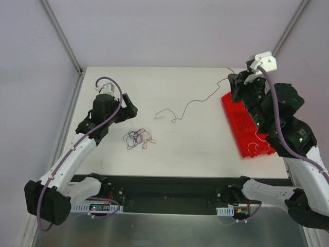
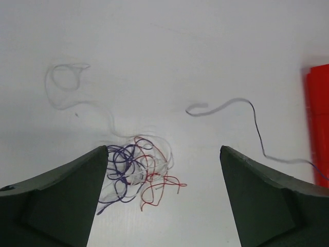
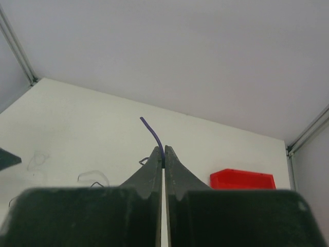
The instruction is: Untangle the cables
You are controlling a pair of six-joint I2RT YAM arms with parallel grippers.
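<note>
A loose tangle of red and dark purple cables point(image 1: 139, 139) lies on the white table near my left gripper point(image 1: 128, 109), which hovers above it, open and empty. In the left wrist view the tangle point(image 2: 136, 167) sits next to the left fingertip of the gripper point(image 2: 164, 149). A single dark strand point(image 1: 195, 102) runs from mid-table up to my right gripper point(image 1: 235, 82). In the right wrist view that gripper point(image 3: 164, 154) is shut on the purple strand's end point(image 3: 154, 133), raised above the table.
A red bin point(image 1: 245, 123) stands at the right under the right arm, with a thin white wire point(image 1: 254, 149) at its near end. It also shows in the left wrist view point(image 2: 318, 113) and the right wrist view point(image 3: 241, 179). A faint pale strand point(image 2: 64, 82) loops beyond the tangle.
</note>
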